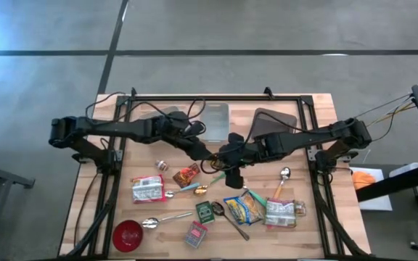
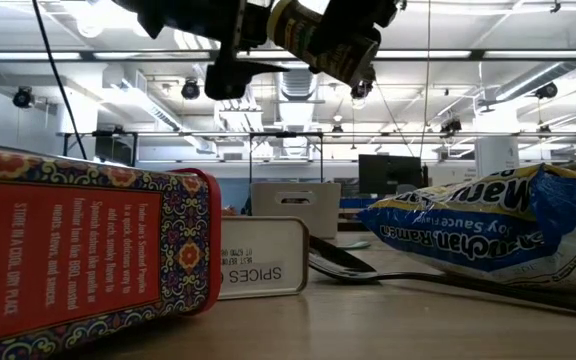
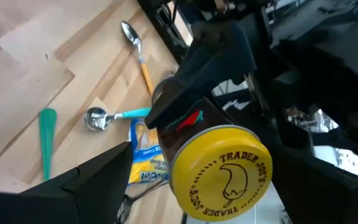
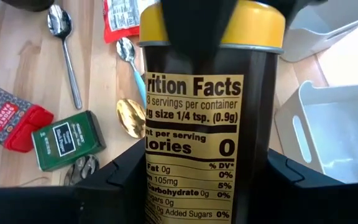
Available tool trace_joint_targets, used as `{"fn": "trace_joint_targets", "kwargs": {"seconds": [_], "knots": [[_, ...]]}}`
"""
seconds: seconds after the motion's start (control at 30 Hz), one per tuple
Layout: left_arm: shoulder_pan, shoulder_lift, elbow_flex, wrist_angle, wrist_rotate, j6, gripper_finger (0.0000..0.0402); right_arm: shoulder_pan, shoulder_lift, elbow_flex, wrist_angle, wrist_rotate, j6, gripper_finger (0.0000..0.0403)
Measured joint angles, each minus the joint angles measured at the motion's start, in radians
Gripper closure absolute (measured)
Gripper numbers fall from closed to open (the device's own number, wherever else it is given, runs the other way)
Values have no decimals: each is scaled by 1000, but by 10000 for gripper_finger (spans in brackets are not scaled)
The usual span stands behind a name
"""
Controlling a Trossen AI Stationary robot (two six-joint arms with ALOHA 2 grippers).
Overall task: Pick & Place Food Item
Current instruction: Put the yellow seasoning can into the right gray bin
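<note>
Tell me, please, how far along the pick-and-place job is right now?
Done: the spice jar is off the table, shut in the right gripper. In hand: the open left gripper faces its yellow lid. Left: setting it down; all three bins look empty.

A red bowl (image 1: pixel 128 235) stands far from the right claw (image 1: pixel 232 168); a green spice tin (image 1: pixel 205 212), spoons and ramen packets (image 1: pixel 247 207) lie nearer.

Grey concrete floor (image 1: pixel 267 29); ceiling strip lights (image 2: pixel 528 60); possibly monitors behind.
</note>
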Motion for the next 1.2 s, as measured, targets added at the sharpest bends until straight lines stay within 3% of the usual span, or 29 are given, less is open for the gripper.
{"fn": "trace_joint_targets", "kwargs": {"seconds": [0.33, 0.43, 0.67, 0.93, 1.0, 1.2], "knots": [[0, 2, 6, 10, 4, 27, 46, -24, -2, 0, 24, 8, 10, 214], [0, 2, 5, 10, 0, 28, 73, -27, -3, 0, 28, 8, 8, 214], [8, 2, 4, 4, -18, 30, 181, -28, -2, -1, 13, 8, 18, 214], [13, 2, 4, 5, -11, 30, 181, -28, -2, -2, 16, 8, 19, 214], [15, 0, 4, 4, -3, 29, 181, -28, -2, -2, 17, 7, 16, 192], [46, -44, 4, -41, 3, 27, 181, -38, -4, 1, -2, -20, 90, 45]]}}
